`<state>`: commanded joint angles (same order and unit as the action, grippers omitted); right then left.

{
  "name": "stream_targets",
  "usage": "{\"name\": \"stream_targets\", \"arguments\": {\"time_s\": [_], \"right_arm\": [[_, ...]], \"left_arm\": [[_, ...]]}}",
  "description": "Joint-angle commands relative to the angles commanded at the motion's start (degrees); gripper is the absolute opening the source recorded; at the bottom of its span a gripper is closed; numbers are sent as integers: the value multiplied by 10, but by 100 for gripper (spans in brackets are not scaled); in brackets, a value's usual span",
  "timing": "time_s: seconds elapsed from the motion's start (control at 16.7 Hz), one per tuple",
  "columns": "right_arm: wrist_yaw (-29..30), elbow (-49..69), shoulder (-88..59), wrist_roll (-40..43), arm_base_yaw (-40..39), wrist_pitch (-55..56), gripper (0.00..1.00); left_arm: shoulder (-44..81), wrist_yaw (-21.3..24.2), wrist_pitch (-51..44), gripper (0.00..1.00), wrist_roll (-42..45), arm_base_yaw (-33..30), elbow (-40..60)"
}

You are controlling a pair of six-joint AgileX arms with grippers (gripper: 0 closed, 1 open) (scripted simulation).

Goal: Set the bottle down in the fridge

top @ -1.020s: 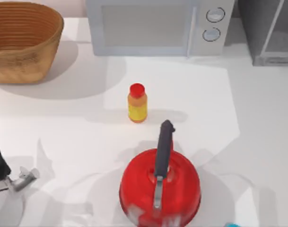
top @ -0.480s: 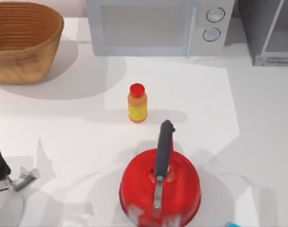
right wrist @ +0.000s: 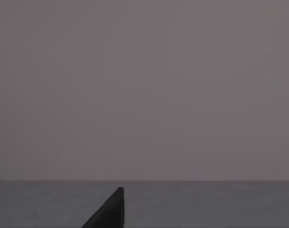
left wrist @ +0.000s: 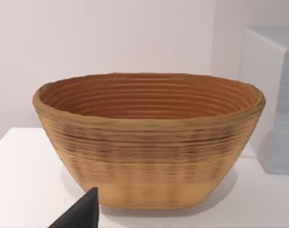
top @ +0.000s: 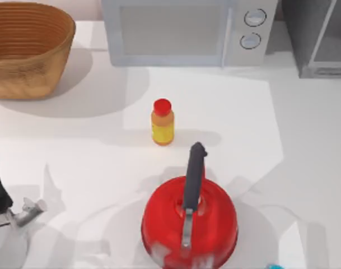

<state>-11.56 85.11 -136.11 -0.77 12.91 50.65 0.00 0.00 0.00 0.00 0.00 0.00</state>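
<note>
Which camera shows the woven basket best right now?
The left wrist view: the basket sits facing the camera, whole, with its ribbed inside and rim visible. The top view catches it at the table's far left corner, cut off at the frame edge.

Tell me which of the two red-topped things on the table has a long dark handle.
The red kettle, at the table's front; its dark handle points back. The small yellow-orange bottle behind it just has a red cap.
</note>
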Motion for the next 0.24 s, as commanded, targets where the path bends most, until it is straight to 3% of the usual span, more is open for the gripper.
{"name": "stream_targets", "arguments": {"time_s": [0.24], "right_arm": [[0, 0, 0, 0, 0, 0, 100]], "left_arm": [[0, 0, 0, 100, 0, 0, 0]]}}
